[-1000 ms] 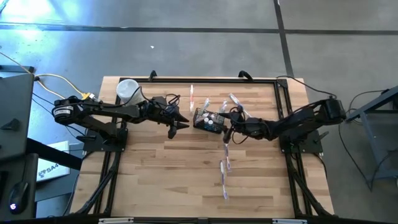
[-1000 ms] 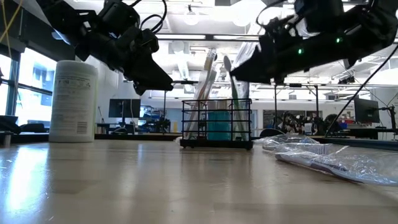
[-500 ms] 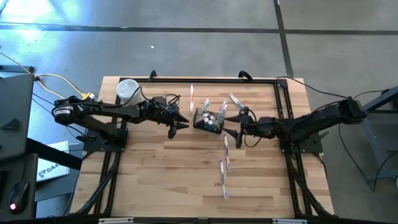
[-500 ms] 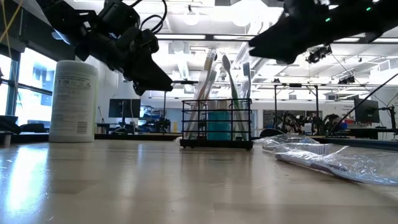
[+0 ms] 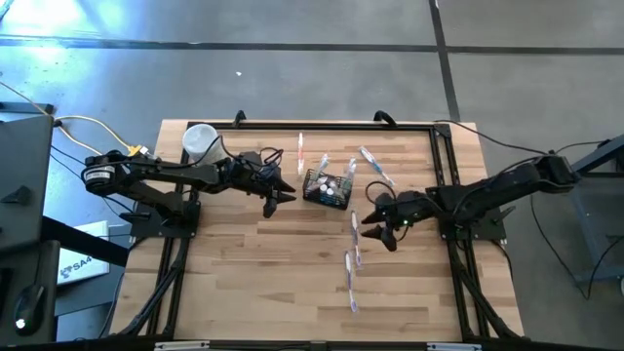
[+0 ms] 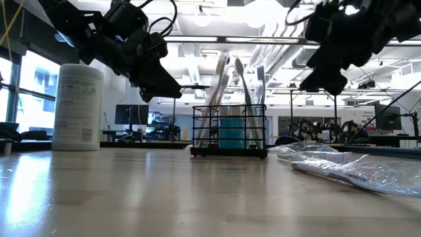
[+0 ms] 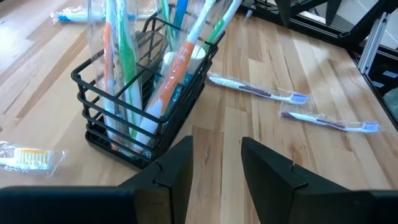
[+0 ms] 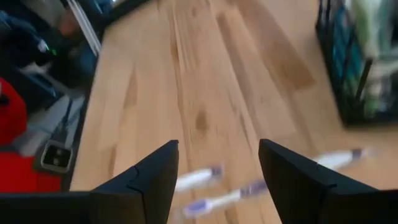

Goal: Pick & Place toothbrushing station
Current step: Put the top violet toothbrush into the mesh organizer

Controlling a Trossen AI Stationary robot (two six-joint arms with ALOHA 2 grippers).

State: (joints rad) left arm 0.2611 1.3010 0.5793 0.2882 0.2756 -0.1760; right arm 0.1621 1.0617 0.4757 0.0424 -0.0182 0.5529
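Observation:
The toothbrushing station (image 5: 327,187) is a small black wire caddy standing on its base at mid-table, with several wrapped toothbrushes upright in it (image 7: 143,93) (image 6: 229,128). My left gripper (image 5: 279,196) hovers just to the caddy's left, above the table, open with nothing between its fingers (image 7: 216,163). My right gripper (image 5: 376,228) hangs to the caddy's near right, also open and empty (image 8: 217,169). It is above the table and over wrapped toothbrushes (image 8: 199,178) that lie flat on the wood.
A white cylindrical container (image 5: 200,142) stands at the far left corner (image 6: 77,105). Loose wrapped toothbrushes lie beyond the caddy (image 5: 300,151), to its far right (image 5: 374,166), and in a line toward the near edge (image 5: 352,261). Bare wood (image 5: 244,273) fills the near left.
My right gripper has drawn back from the caddy's top toward the table's near right, keeping about the same height and rolling about its own line. Its fingers stay open. The caddy, its toothbrushes and my left gripper have kept still.

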